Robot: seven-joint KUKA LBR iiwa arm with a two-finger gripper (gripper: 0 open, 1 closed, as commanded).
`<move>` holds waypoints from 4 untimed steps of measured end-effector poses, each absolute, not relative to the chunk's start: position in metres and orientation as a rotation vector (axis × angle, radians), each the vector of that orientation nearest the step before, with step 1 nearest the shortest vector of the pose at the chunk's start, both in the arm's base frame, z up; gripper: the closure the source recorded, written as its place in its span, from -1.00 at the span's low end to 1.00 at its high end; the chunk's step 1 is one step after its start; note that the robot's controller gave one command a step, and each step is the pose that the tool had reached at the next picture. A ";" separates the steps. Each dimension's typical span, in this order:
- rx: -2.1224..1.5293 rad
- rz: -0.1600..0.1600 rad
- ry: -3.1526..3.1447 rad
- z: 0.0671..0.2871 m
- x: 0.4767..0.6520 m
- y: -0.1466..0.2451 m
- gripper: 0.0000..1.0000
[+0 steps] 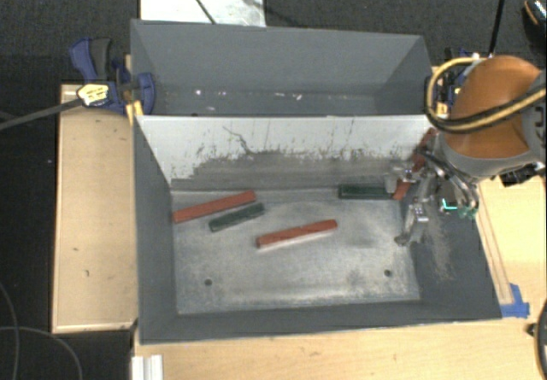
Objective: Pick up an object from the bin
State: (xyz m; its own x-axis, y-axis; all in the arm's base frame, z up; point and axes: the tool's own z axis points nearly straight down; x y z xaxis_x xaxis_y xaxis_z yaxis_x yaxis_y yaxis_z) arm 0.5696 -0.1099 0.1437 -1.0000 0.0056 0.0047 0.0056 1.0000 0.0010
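1. The grey metal bin point(282, 289) has bare floor along its front edge.
2. My gripper point(412, 229) hangs at the right wall; I cannot tell its opening or load.
3. Just left of it, a dark green stick point(362, 192) lies along the back wall's foot.
4. A red stick point(297, 235) lies mid-floor.
5. A longer red stick point(214, 206) and a second green stick point(237, 217) lie together at the left.

Four loose things lie on the floor of the grey metal bin point(291, 289), and they are of two kinds, two of each. Two are long, flat bars of reddish brown: the left reddish-brown bar point(214, 206) and the middle reddish-brown bar point(297, 235). Two are long, flat bars of dark green: the left dark green bar point(237, 217) and the right dark green bar point(361, 192). A small orange-red bit point(400, 189) shows at that last bar's right end; whether it counts as a fifth thing cannot be told.
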 end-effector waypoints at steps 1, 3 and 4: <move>0.186 -0.005 -3.136 0.121 0.587 -0.048 -1.00; 0.438 -0.001 -3.113 0.071 0.583 0.012 1.00; 0.538 0.003 -3.107 0.216 0.582 0.002 1.00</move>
